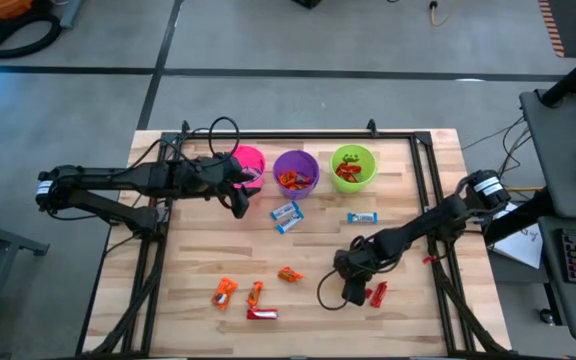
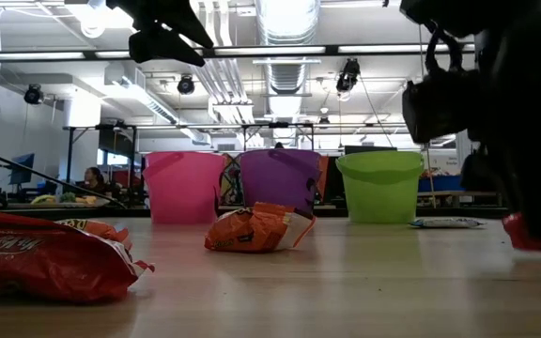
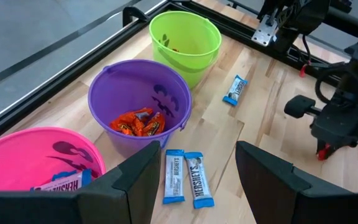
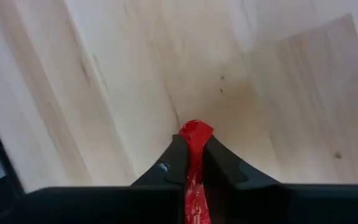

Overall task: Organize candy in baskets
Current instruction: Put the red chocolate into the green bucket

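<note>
- The right gripper [image 1: 359, 292] is low at the near right of the table [image 1: 408, 330], clenched on a red candy [image 4: 194, 163]; in its wrist view the wrapper stands between the two dark fingers [image 4: 224, 163] and pokes out past their tips.
- That candy's long axis runs along the fingers, so they pinch it across its narrow width, near one end as best I can judge.
- It lies at or just above the wood; the low view is too blocked by the arm to tell if it has lifted.
- The green basket [image 1: 353, 166] is at the far edge, well apart from the right gripper, straight away from it across the table. Red wrappers already show inside, so I judge that is where this piece goes: lift, carry to the far edge, release over the rim.
- The purple basket [image 1: 295, 172] holds orange candy [image 3: 137, 122], and the pink basket [image 1: 248, 160] holds a blue-and-white bar [image 3: 61, 184].
- The left gripper [image 1: 238, 203] hovers just beside the pink basket, fingers spread and holding nothing. Two blue bars [image 3: 185, 178] lie side by side on the wood, straight ahead of it, long axes in line with its reach.
- The left arm is clearly nearer those; a third blue bar [image 1: 362, 217] sits near the green basket, between the two arms.
- Orange pieces [image 1: 224, 292] and another red one [image 1: 261, 314] remain loose at the near left.
</note>
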